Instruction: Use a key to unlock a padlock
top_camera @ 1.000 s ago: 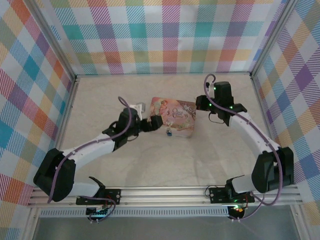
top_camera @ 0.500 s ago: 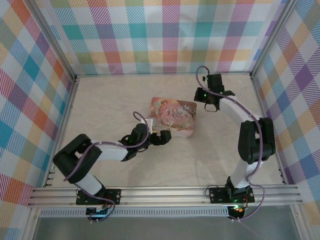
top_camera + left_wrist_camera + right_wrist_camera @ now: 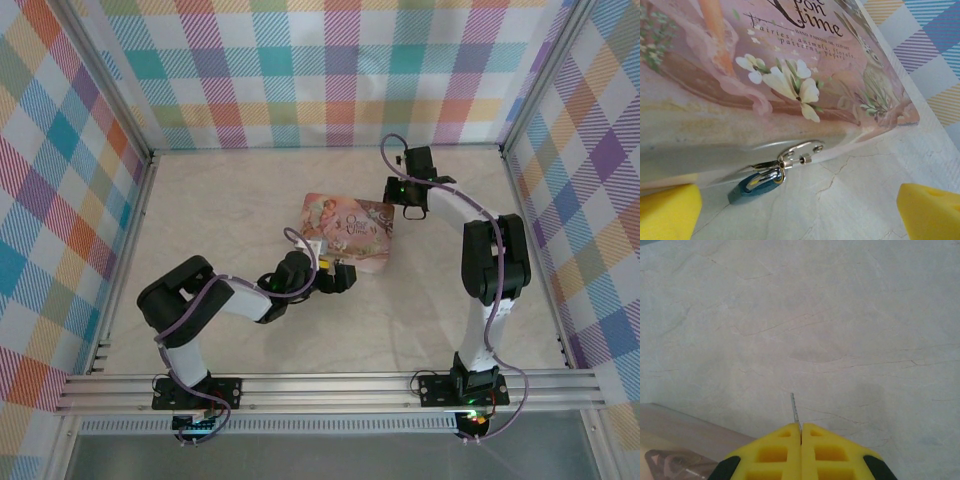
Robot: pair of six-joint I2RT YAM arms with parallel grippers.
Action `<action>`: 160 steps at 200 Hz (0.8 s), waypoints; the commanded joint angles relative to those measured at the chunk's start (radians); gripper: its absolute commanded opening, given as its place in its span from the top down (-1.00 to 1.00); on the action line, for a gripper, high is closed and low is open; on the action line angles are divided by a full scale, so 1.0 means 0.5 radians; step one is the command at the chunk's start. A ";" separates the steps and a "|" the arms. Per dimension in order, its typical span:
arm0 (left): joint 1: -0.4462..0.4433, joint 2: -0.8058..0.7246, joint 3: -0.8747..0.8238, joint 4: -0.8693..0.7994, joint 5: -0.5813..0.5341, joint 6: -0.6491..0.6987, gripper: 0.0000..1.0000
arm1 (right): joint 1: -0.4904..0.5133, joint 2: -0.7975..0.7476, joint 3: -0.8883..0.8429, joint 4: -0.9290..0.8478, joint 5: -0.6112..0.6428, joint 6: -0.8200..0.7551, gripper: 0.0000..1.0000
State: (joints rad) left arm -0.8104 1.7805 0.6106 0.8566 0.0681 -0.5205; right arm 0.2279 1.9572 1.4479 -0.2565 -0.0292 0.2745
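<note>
A small blue padlock (image 3: 752, 186) hangs by its silver shackle from the hasp (image 3: 800, 152) on the front of a pink illustrated tin box (image 3: 765, 75) and rests on the table. My left gripper (image 3: 797, 214) faces it low and close, wide open, with one yellow finger (image 3: 665, 210) on each side of the lock and touching nothing. In the top view that gripper (image 3: 335, 277) sits at the box's (image 3: 350, 228) front edge. My right gripper (image 3: 801, 427) is shut on the key (image 3: 794, 411), whose thin blade sticks out ahead. It hovers by the box's far right corner (image 3: 405, 193).
The pale marbled table (image 3: 250, 190) is ringed by checkered walls and a metal frame (image 3: 330, 392) along the near edge. A corner of the box (image 3: 670, 440) shows low left in the right wrist view, with bare table ahead of the key.
My left arm folded back and its gripper slid right and nearer along the box front to the padlock. My right arm folded upright and its gripper drew slightly back and left. Neither grip changed.
</note>
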 commanded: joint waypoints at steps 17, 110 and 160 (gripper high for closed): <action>-0.082 0.065 0.048 0.132 -0.194 0.171 -1.00 | -0.011 -0.009 -0.049 0.004 -0.095 -0.020 1.00; -0.162 0.257 0.131 0.431 -0.105 0.234 -0.79 | 0.046 -0.067 -0.277 0.107 -0.159 0.038 1.00; -0.154 0.275 0.126 0.557 0.024 0.193 -0.70 | 0.071 -0.075 -0.361 0.150 -0.163 0.059 1.00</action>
State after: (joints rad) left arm -0.8749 1.9087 0.6407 1.0084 0.0212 -0.4259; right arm 0.2302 1.9247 1.3155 -0.1043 -0.0677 0.2863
